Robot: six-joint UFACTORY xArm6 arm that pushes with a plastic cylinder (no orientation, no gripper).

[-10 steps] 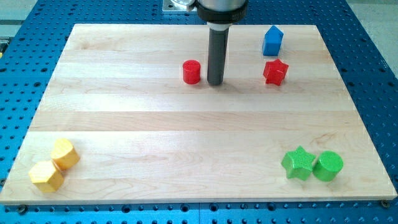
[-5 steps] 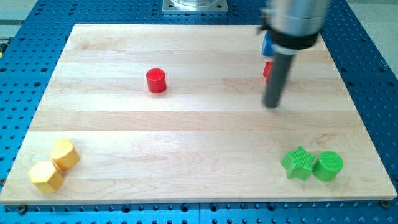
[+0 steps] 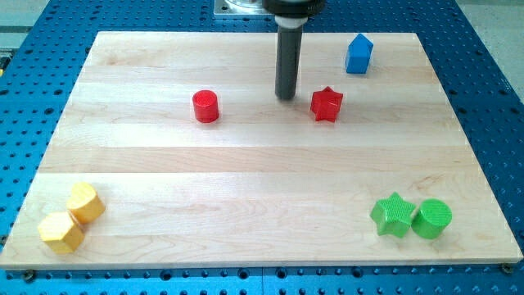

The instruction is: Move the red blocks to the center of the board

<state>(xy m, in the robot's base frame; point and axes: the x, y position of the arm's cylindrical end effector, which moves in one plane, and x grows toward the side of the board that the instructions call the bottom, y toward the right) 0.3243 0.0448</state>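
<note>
A red cylinder (image 3: pixel 205 106) stands left of the board's middle, in the upper half. A red star (image 3: pixel 327 104) lies right of the middle at about the same height. My tip (image 3: pixel 285 97) is down on the board between them, close to the star's left and slightly above it, with a small gap, and well right of the cylinder.
A blue house-shaped block (image 3: pixel 359 54) sits near the top right. A green star (image 3: pixel 392 215) and a green cylinder (image 3: pixel 431 219) sit together at the bottom right. A yellow hexagonal block and a yellow heart-shaped block sit at the bottom left of the wooden board (image 3: pixel 262 180).
The red cylinder slid left earlier and has stayed put since. The red star has moved left and slightly down, away from the blue block. My tip swung right, then back to centre-top.
</note>
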